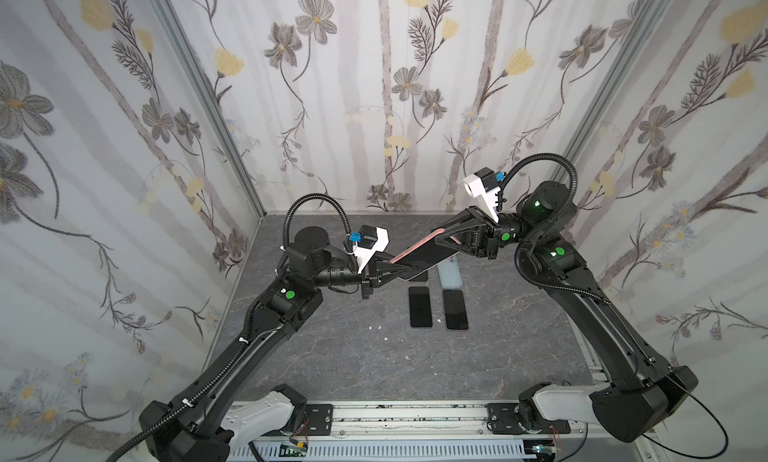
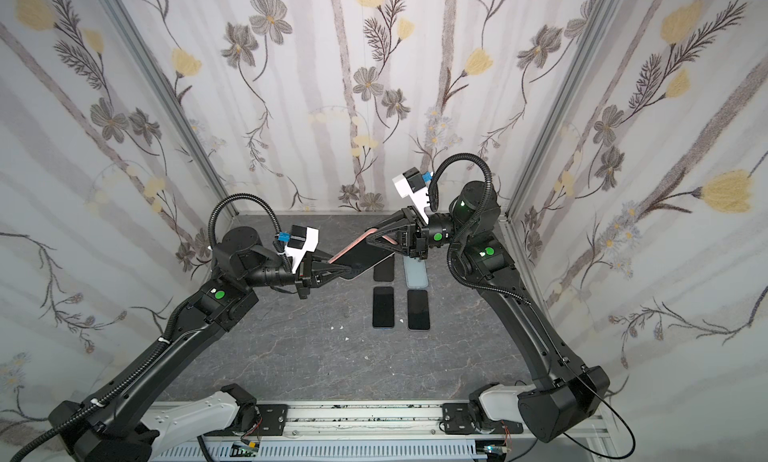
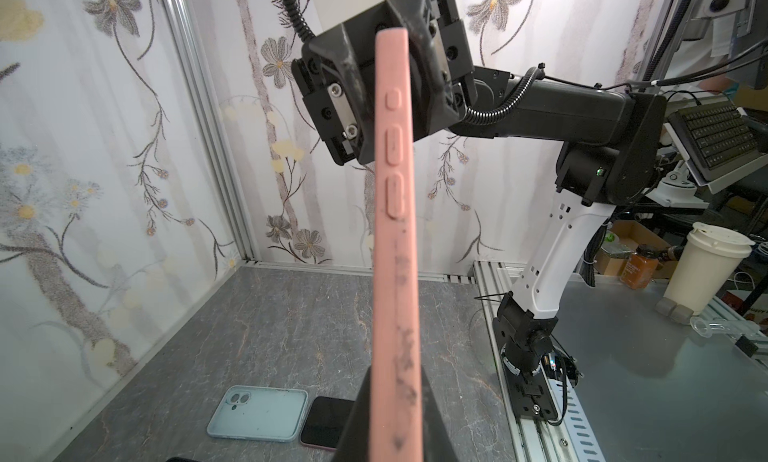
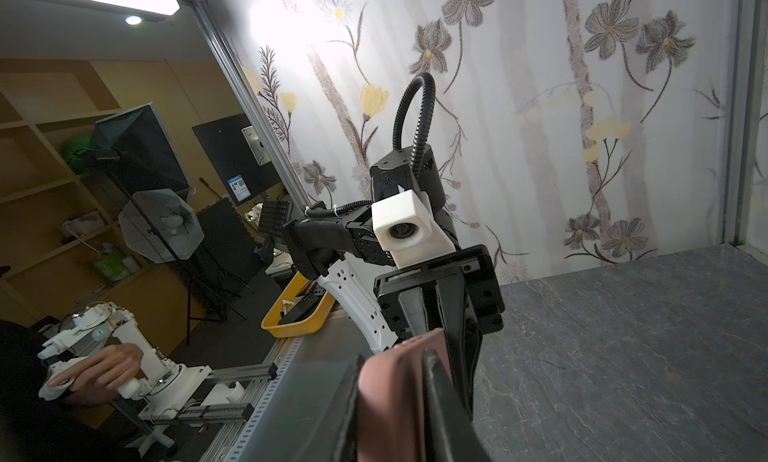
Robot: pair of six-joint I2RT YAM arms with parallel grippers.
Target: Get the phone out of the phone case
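Phone (image 1: 429,258) inside pink case (image 1: 410,250), midair.

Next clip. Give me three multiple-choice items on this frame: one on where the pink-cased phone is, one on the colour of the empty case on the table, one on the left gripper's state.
1. Where is the pink-cased phone?
A) lying flat, untouched
B) up in the air between both arms
C) leaning on the back wall

2. What colour is the empty case lying on the table?
A) light blue
B) red
C) black

3. How is the left gripper?
A) wide open, clear of everything
B) shut on one end of the pink-cased phone
C) out of sight

Answers:
1 B: in both top views the left gripper and the right gripper each hold one end of it above the table.
2 A: the left wrist view shows it pale blue, camera cut-out up.
3 B: its fingers pinch the phone's near end.
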